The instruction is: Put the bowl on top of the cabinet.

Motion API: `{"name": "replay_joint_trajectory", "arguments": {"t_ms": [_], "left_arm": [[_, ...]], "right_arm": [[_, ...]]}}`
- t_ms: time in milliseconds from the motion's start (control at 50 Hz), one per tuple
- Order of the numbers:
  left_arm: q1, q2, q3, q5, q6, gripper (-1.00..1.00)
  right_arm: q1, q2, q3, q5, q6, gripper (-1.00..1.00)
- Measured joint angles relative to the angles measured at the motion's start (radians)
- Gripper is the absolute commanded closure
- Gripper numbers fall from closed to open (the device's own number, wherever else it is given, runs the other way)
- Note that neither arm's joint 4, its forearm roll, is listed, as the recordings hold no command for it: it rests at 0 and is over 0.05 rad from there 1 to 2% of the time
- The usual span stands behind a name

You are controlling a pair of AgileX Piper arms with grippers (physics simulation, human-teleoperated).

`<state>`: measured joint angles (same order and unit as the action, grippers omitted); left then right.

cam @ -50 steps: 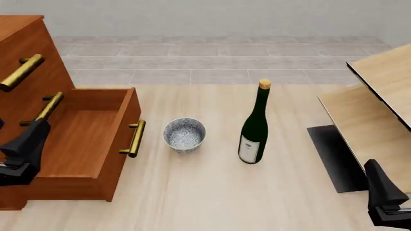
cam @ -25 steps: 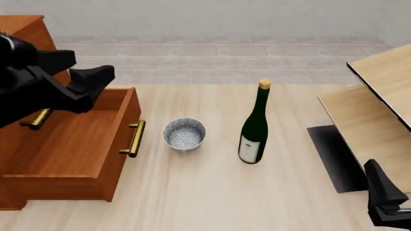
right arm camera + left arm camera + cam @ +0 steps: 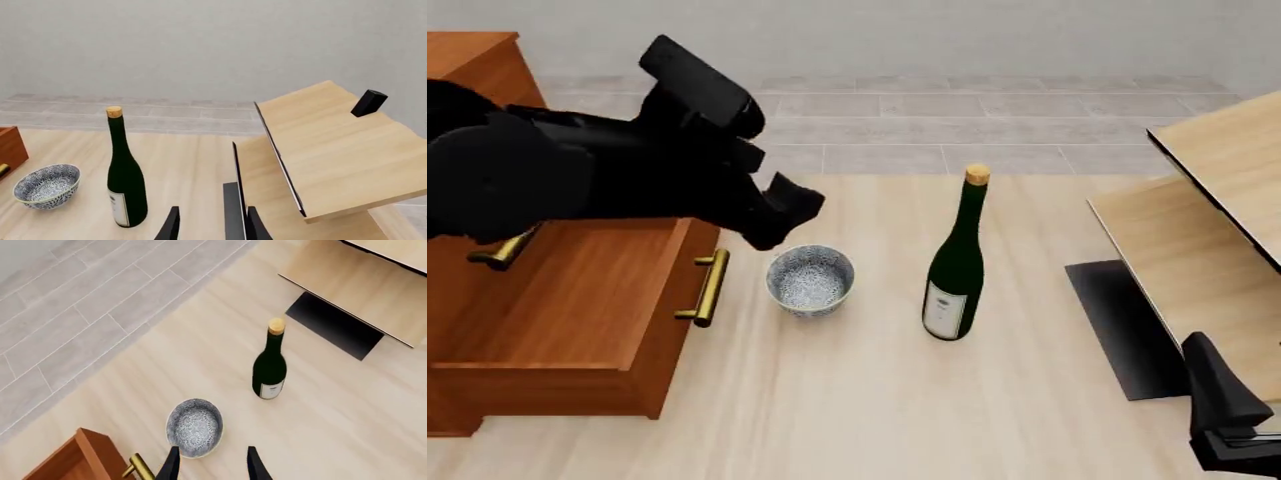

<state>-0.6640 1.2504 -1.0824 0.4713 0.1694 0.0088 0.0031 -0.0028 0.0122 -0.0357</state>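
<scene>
The grey-white speckled bowl stands upright on the floor between the cabinet's open drawer and a green wine bottle. The reddish-brown cabinet fills the left side, its brass-handled drawer pulled out. My left gripper hangs just above and left of the bowl, apart from it. In the left wrist view the bowl lies just ahead of the open left gripper. My right gripper stays low at the right, open and holding nothing. The right wrist view also shows the bowl.
The wine bottle stands upright a short way right of the bowl. Pale light-wood furniture with a dark base panel occupies the right side. The drawer's brass handle juts toward the bowl. Grey tiles lie beyond.
My left arm has swung up from the drawer's left side and across the cabinet to the right, ending above the bowl. The bowl, bottle and right arm have not moved.
</scene>
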Motion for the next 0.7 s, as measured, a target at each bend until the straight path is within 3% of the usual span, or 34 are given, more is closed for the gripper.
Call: {"name": "replay_joint_trajectory", "arguments": {"t_ms": [340,700], "left_arm": [[-0.045,0.182,-0.062,0.080,0.016,-1.00],[-0.027,0.334,-0.110,0.107,0.080,-1.00]], "right_arm": [[-0.001,-0.001,0.000,0.002,0.000,-1.00],[-0.002,-0.002,0.000,0.002,0.002,-1.00]]}}
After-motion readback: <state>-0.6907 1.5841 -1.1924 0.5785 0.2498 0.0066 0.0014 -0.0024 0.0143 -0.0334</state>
